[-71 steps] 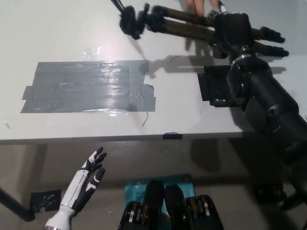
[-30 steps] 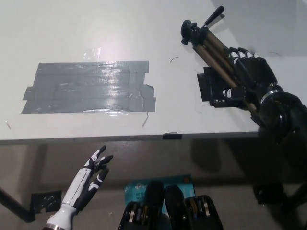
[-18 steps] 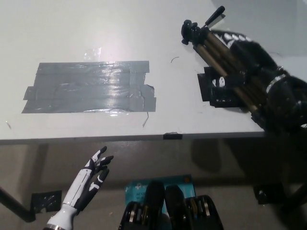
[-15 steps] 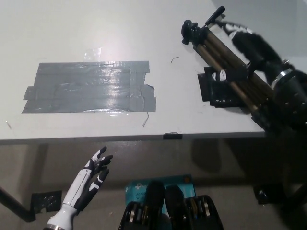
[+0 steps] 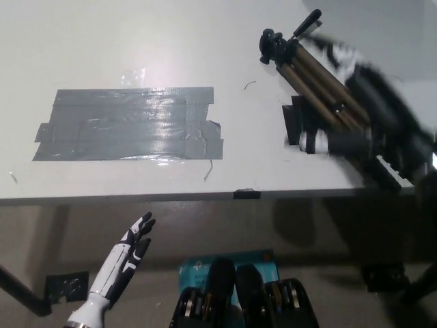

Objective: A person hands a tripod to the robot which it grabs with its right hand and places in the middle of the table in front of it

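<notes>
White bench (image 5: 205, 27) with a grey tape patch (image 5: 126, 123) on its left half. Tripod (image 5: 314, 75) lies folded on the bench's far right, head pointing away. Black right hand (image 5: 369, 116) is over its legs, too blurred to tell if it grips. White left hand (image 5: 133, 239) hangs below the bench edge, fingers spread, empty.

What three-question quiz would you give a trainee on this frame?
1. True or false: the tripod lies right of the grey tape, not touching it.
2. The white left hand is: A on the tripod; B below the table, holding nothing; C on the tape.
3. Which end of the tripod is farther from the robot?
Key: 1 true; 2 B; 3 its head.
</notes>
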You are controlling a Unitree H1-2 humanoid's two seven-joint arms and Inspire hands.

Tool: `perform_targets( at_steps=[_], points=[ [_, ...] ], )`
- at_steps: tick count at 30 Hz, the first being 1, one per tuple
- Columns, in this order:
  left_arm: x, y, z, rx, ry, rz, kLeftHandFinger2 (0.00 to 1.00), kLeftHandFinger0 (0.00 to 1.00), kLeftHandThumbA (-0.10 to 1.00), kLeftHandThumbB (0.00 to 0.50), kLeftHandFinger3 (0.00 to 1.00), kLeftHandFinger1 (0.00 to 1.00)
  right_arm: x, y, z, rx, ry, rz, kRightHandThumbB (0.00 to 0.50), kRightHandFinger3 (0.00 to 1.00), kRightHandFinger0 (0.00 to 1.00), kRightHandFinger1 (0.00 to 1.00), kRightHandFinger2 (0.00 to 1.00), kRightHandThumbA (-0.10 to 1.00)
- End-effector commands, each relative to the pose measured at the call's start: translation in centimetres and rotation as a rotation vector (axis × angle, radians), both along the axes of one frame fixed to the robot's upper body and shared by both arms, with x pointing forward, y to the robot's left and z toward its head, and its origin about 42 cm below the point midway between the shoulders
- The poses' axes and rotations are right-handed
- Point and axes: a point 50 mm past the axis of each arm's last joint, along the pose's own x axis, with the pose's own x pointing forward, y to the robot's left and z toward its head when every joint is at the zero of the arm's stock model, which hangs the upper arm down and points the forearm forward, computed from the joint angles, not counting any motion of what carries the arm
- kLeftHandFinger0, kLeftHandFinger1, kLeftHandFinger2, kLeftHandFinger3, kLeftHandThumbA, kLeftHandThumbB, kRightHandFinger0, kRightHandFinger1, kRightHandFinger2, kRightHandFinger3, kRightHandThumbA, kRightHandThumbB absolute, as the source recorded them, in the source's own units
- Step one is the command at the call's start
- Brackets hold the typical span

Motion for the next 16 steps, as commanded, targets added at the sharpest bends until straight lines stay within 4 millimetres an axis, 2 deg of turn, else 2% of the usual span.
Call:
perform_targets(
  at_steps=[1, 3, 4, 6, 8, 9, 10, 11, 12, 16],
  points=[
    [0.0, 0.4, 1.0, -0.013, -0.079, -0.023, 1.00, 0.96, 1.00, 0.256, 1.00, 1.00, -11.7, -0.3, -4.2, 0.406, 0.028, 0.099, 0.294, 1.00, 1.00, 1.00, 1.00, 1.00],
    [-0.3, 0.3, 0.6, -0.011, -0.072, -0.025, 1.00, 0.97, 1.00, 0.255, 1.00, 1.00, -12.0, -0.4, -6.1, 0.427, 0.067, 0.071, 0.294, 1.00, 1.00, 1.00, 1.00, 1.00],
    [-0.6, 0.2, 0.4, -0.013, -0.069, -0.025, 1.00, 0.97, 1.00, 0.254, 1.00, 1.00, -12.0, -0.3, -8.4, 0.455, 0.121, 0.039, 0.285, 1.00, 1.00, 1.00, 1.00, 1.00],
    [-0.9, 0.3, 0.2, -0.019, -0.063, -0.022, 1.00, 0.97, 1.00, 0.258, 1.00, 1.00, -11.8, -0.3, -10.6, 0.466, 0.168, 0.004, 0.253, 1.00, 1.00, 1.00, 1.00, 1.00],
    [-1.3, 0.3, -0.2, -0.021, -0.052, -0.019, 1.00, 1.00, 1.00, 0.262, 1.00, 1.00, -11.3, -0.1, -13.8, 0.471, 0.223, -0.061, 0.230, 1.00, 1.00, 1.00, 1.00, 1.00],
    [-1.6, 0.3, -0.3, -0.021, -0.049, -0.019, 1.00, 1.00, 1.00, 0.261, 1.00, 1.00, -11.2, -0.1, -14.6, 0.471, 0.238, -0.079, 0.228, 1.00, 1.00, 1.00, 1.00, 1.00],
    [-1.8, 0.2, -0.4, -0.024, -0.043, -0.016, 1.00, 0.99, 1.00, 0.267, 1.00, 1.00, -10.7, -0.2, -16.0, 0.467, 0.264, -0.110, 0.220, 1.00, 1.00, 1.00, 1.00, 1.00],
    [-2.0, 0.1, -0.5, -0.025, -0.037, -0.012, 1.00, 0.98, 1.00, 0.274, 1.00, 1.00, -9.8, -0.2, -18.1, 0.463, 0.314, -0.141, 0.224, 1.00, 1.00, 1.00, 1.00, 1.00],
    [-2.1, 0.2, -0.5, -0.025, -0.037, -0.010, 1.00, 0.98, 1.00, 0.274, 1.00, 1.00, -9.3, -0.1, -19.4, 0.443, 0.359, -0.155, 0.237, 1.00, 1.00, 1.00, 1.00, 1.00],
    [-1.9, 0.3, -0.4, -0.024, -0.043, -0.010, 1.00, 0.98, 1.00, 0.274, 1.00, 1.00, -8.6, -0.1, -21.1, 0.398, 0.424, -0.164, 0.253, 1.00, 1.00, 1.00, 1.00, 1.00]
  ],
)
